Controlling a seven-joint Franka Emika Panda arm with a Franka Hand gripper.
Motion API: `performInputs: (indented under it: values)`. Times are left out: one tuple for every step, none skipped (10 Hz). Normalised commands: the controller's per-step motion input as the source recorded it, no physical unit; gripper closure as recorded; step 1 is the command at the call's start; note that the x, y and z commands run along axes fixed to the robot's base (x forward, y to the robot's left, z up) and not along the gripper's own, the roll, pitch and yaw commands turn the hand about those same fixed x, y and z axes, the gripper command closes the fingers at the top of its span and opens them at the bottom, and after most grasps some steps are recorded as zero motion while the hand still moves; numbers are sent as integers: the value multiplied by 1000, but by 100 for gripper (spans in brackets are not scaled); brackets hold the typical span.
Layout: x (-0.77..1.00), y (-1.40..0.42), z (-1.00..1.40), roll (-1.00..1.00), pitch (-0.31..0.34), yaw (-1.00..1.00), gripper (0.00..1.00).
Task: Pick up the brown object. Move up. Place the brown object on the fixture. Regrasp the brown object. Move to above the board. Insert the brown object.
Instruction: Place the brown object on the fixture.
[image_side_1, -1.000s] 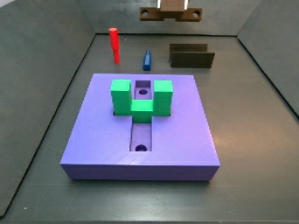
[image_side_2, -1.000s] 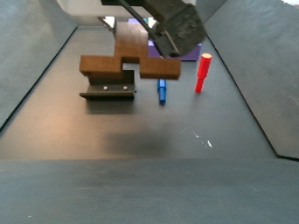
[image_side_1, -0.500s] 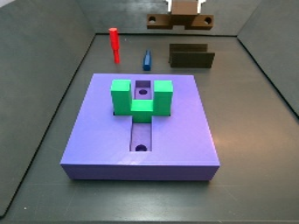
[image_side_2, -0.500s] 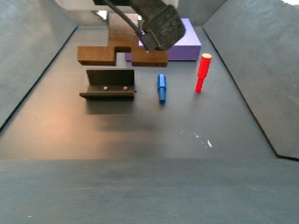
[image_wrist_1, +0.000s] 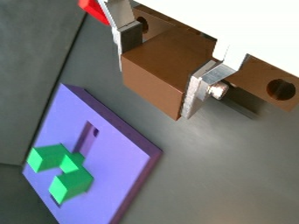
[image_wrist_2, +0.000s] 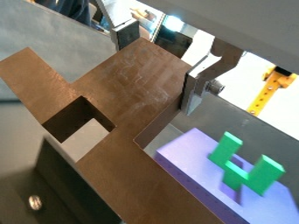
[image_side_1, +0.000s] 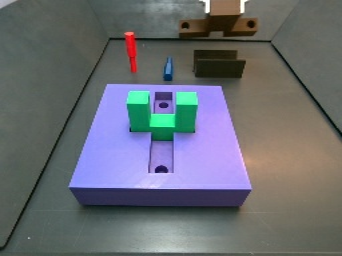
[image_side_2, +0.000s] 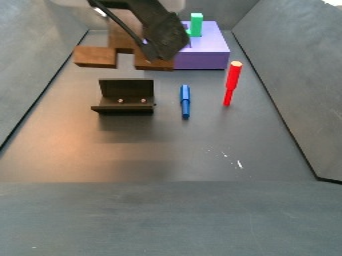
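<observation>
Gripper (image_wrist_1: 167, 61) aloft above fixture (image_side_1: 219, 65), fingers (image_wrist_1: 204, 86) clamped across brown object (image_wrist_1: 172, 70), bar held level, clear of floor. Judged: lifted high for placing on fixture. Board (image_side_1: 162, 150) nearer camera than fixture.

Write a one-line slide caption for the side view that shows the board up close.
Gripper holds the brown object high above the fixture, behind the board.
</observation>
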Motion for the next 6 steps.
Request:
performInputs:
  values:
    - [923,-143,-80,303,-89,23,100]
    - [829,-197,-146,274,-114,46,100]
    - [491,0,-363,0,-40,60,100]
    - [334,0,-451,-26,0,0,100]
    - [231,0,-537,0,80,17,100]
    - [283,46,-486,0,143,0,100]
